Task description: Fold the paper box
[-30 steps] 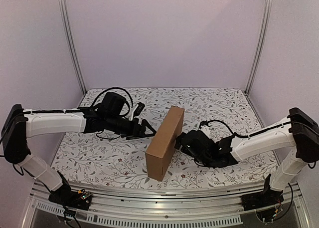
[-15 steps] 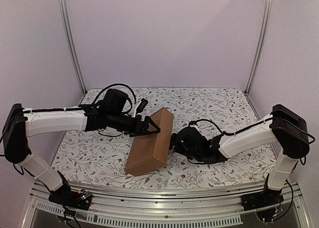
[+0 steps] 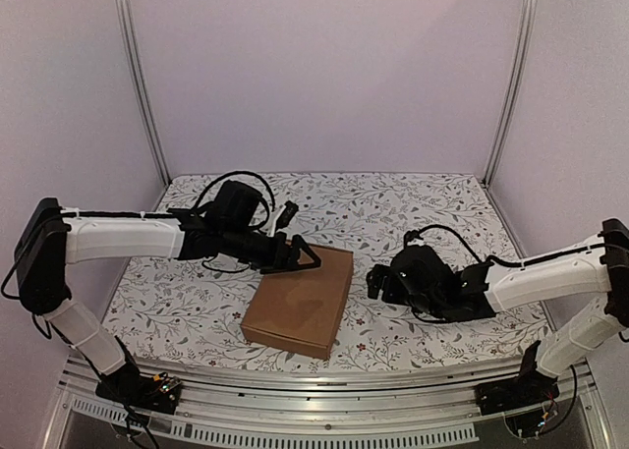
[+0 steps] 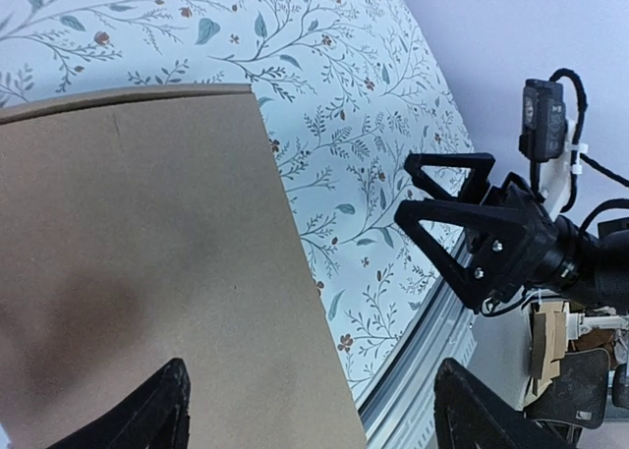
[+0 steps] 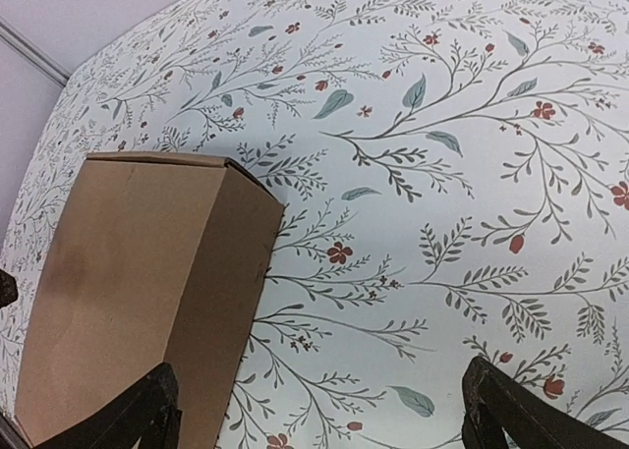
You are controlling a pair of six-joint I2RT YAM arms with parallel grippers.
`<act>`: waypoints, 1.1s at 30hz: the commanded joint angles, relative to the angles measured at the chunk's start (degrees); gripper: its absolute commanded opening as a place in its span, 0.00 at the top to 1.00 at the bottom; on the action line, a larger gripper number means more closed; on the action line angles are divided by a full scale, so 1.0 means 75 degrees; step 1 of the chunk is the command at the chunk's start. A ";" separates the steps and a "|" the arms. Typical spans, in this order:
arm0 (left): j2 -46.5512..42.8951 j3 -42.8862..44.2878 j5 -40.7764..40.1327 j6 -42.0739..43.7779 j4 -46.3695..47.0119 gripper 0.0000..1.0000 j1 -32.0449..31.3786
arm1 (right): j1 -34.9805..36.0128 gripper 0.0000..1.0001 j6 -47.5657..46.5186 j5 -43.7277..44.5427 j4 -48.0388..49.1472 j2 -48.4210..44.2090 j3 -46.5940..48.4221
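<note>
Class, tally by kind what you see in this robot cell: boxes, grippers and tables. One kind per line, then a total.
paper box: 1
Grippers: 2 (left gripper, right gripper, both open)
Floral-patterned table: 1
Total: 4

Smooth, matt brown cardboard paper box point(image 3: 300, 309); worktop point(image 3: 413, 198) in matt floral-print cloth; left end effector point(image 3: 307, 256) matt black plastic; frame posts point(image 3: 138, 85) dull metal.
</note>
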 commanded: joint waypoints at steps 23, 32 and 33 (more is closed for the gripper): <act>-0.3391 0.1909 -0.6070 0.1883 -0.4839 0.01 -0.0036 | -0.0023 0.01 -0.4808 0.4702 -0.5141 -0.2416 0.3194; -0.5251 0.0248 -0.6484 0.2677 -0.3692 0.00 -0.0005 | -0.0009 0.01 -0.5189 0.5007 -0.5123 -0.3483 0.2801; -0.5336 0.0214 -0.6366 0.2701 -0.3679 0.00 0.0004 | -0.0016 0.01 -0.5171 0.4979 -0.5127 -0.3547 0.2762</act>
